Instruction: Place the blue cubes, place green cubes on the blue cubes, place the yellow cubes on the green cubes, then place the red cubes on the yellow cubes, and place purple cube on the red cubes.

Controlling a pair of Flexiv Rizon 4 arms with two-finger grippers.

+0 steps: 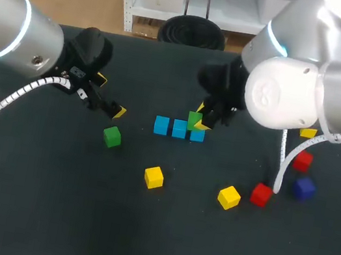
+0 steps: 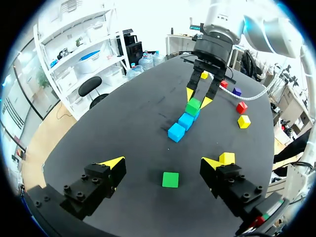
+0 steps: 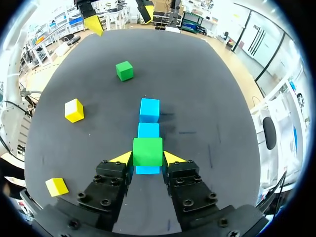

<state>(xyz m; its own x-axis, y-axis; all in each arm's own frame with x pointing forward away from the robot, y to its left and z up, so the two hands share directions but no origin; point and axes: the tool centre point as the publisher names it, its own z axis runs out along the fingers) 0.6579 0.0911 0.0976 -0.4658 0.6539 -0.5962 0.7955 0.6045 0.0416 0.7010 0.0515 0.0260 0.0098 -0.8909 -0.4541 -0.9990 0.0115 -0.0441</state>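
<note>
Counted on the dark table (image 1: 24, 207): three blue cubes, two green, three yellow, two red, one purple.

Nearest lie two yellow cubes (image 1: 154, 177), one left of the middle and one to its right, with a red cube (image 1: 261, 194) just beside the right one. A little farther off, the purple cube (image 1: 304, 188) sits at the right with the second red one near it. A loose green cube (image 1: 112, 136) sits at the left. The left gripper (image 2: 163, 163) hangs over that cube, fingers wide apart and holding nothing.

Farther on, the blue cubes (image 1: 179, 129) stand in a row with small gaps. The right gripper (image 3: 147, 158) pinches the other green cube from both sides, over the right part of the row. Whether it rests on the row I cannot tell.

The third yellow cube is far to the right, partly behind the right arm (image 1: 334, 97). The arm's white cable (image 1: 281, 161) hangs between the two red cubes.
</note>
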